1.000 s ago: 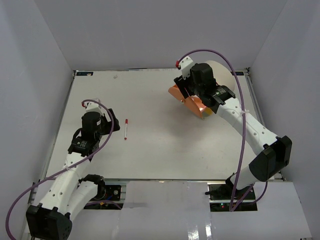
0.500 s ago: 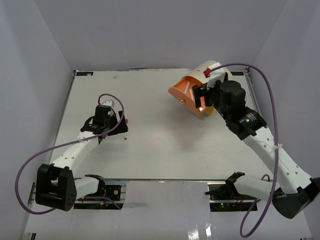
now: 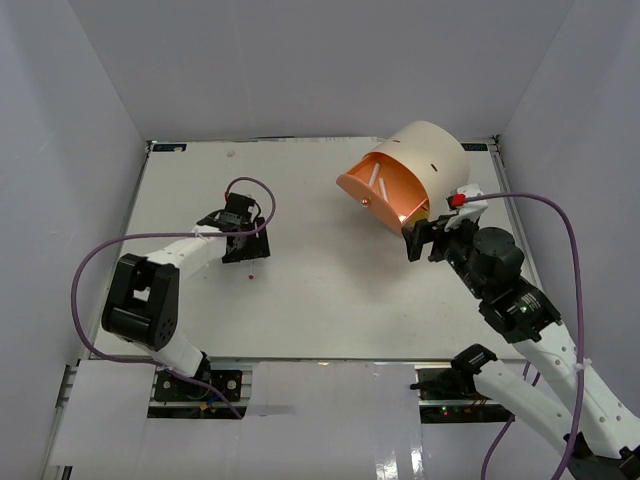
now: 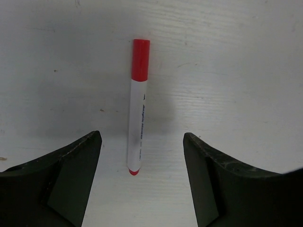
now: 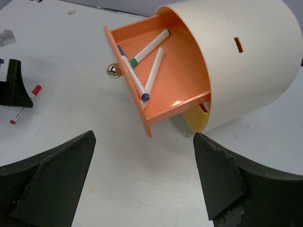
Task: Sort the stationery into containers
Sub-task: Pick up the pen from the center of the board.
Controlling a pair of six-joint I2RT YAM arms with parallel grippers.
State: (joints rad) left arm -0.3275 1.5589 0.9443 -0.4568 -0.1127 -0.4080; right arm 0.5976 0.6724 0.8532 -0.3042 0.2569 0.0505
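Note:
A white marker with a red cap (image 4: pixel 137 123) lies on the white table. My left gripper (image 4: pixel 142 142) is open over it, its near end between the fingers, neither touching it. In the top view that gripper (image 3: pixel 244 243) hides most of the marker; only a red end (image 3: pixel 250 270) shows. The cream cylindrical organiser (image 5: pixel 236 56) lies at the far right. Its orange drawer (image 5: pixel 175 85) is pulled out and holds three white pens (image 5: pixel 150 47). The yellow drawer (image 5: pixel 198 119) below is nearly shut. My right gripper (image 5: pixel 142 142) is open and empty, a little in front of the drawer.
The orange drawer's brass knob (image 5: pixel 112 71) points toward the table's middle. The organiser (image 3: pixel 425 160) sits near the far right corner in the top view. Grey walls close in the table on three sides.
My left gripper has reached forward and come down over the marker. My right gripper has drawn back from the orange drawer toward the near right, leaving the drawer open.

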